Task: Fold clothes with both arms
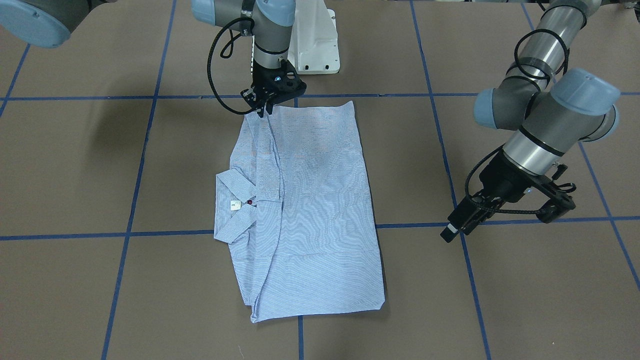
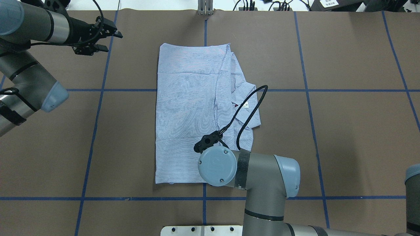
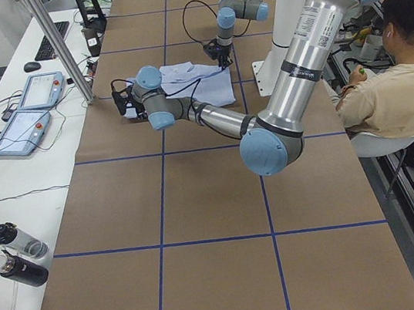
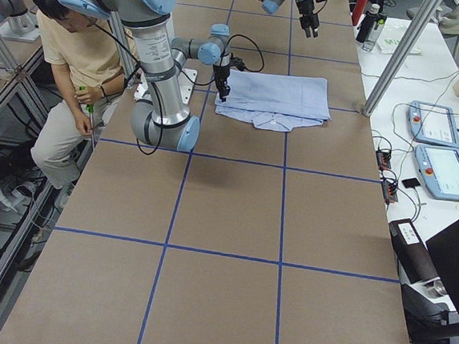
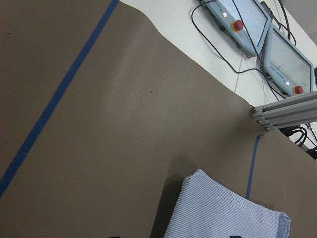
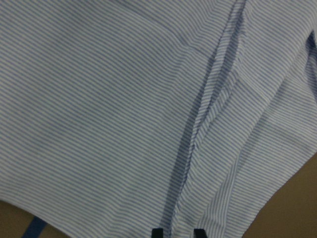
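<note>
The light blue striped shirt [image 1: 310,200] lies folded into a long rectangle on the brown table, its collar [image 1: 235,205] with the white label sticking out on one side. It also shows in the overhead view [image 2: 187,108]. My right gripper [image 1: 262,109] points down at the shirt's edge nearest the robot base. In the right wrist view its fingertips [image 6: 157,232] stand close together around a raised fold of the shirt [image 6: 99,99]. In the overhead view its wrist hides it. My left gripper [image 2: 111,42] is open and empty, off the cloth to the shirt's side [image 1: 457,225].
The white pedestal base [image 1: 315,45] stands just behind the shirt. An aluminium post [image 2: 205,8] rises at the far table edge. Teach pendants [image 3: 29,111] and bottles [image 3: 15,254] lie on the operators' side table. A seated person [image 3: 399,87] is beside the robot.
</note>
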